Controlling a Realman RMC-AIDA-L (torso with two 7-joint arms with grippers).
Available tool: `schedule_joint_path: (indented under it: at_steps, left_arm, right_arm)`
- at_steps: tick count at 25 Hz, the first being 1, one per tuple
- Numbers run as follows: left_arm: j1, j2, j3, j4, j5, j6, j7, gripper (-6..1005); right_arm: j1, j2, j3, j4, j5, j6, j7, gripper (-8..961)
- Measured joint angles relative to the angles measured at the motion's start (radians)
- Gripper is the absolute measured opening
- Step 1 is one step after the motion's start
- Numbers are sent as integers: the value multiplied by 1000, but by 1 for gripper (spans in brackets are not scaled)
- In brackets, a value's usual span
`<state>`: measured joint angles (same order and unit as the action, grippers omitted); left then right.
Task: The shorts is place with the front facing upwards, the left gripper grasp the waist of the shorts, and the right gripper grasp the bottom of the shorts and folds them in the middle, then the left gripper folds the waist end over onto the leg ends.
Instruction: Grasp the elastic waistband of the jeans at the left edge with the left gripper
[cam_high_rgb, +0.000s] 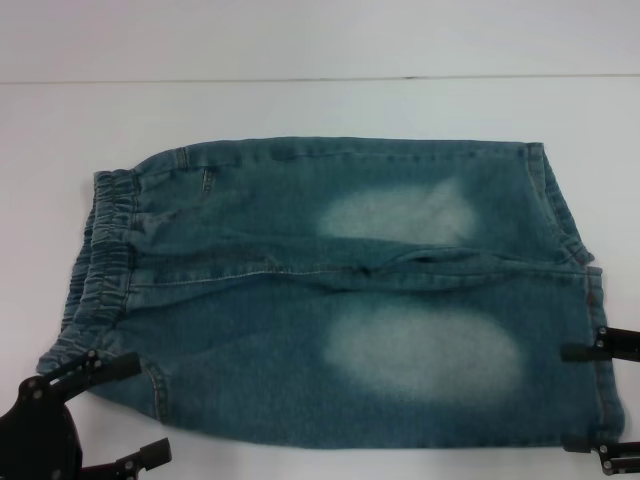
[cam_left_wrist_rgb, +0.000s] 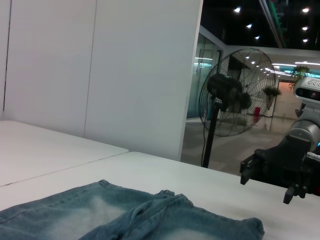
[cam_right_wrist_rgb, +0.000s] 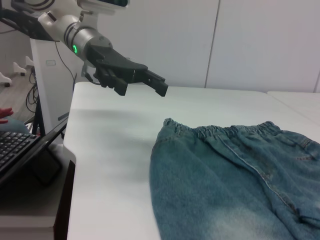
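The blue-green denim shorts (cam_high_rgb: 330, 290) lie flat on the white table (cam_high_rgb: 300, 110), with pale faded patches on both thighs. The ruffled elastic waist (cam_high_rgb: 100, 260) is at the left, and the hemmed leg ends (cam_high_rgb: 575, 300) are at the right. My left gripper (cam_high_rgb: 120, 412) stands open at the near left, by the waist's near corner. The right wrist view shows the left gripper (cam_right_wrist_rgb: 141, 88) hovering above the table, apart from the waist (cam_right_wrist_rgb: 220, 131). My right gripper (cam_high_rgb: 582, 398) stands open at the near leg hem. In the left wrist view the right gripper (cam_left_wrist_rgb: 266, 186) hangs beyond the leg ends (cam_left_wrist_rgb: 200, 212).
A seam (cam_high_rgb: 320, 78) crosses the table behind the shorts. In the left wrist view a standing fan (cam_left_wrist_rgb: 235, 95) is beyond the table's far edge. A keyboard (cam_right_wrist_rgb: 17, 147) sits on a lower stand beside the table's near side.
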<state>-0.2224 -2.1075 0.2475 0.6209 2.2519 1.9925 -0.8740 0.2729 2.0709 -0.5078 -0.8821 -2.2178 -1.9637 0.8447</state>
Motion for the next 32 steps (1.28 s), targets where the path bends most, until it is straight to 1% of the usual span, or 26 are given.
schedule_joint_path:
  at_steps: [14, 19, 22, 25, 29, 32]
  left_arm:
    - [0, 0, 1, 0, 0, -3, -3, 931]
    - [-3, 0, -2, 30, -7, -5, -56, 932]
    - [-8, -3, -6, 103, -8, -13, -142, 932]
    - [-13, -13, -3, 206, -5, -46, -262, 923]
    - [-11, -27, 29, 356, 3, -97, -404, 916]
    - [-4, -45, 53, 453, 21, -134, -487, 915]
  right_arm:
    - [-1, 1, 0, 3, 0, 11, -1, 851]
    - [-2, 1, 2, 3, 0, 5, -1, 850]
    - [0, 1, 6, 2, 0, 2, 0, 850]
    - [2, 0, 6, 1, 0, 1, 3, 850]
    - [4, -1, 8, 1, 0, 3, 6, 849]
    - [4, -2, 9, 0, 0, 6, 6, 849]
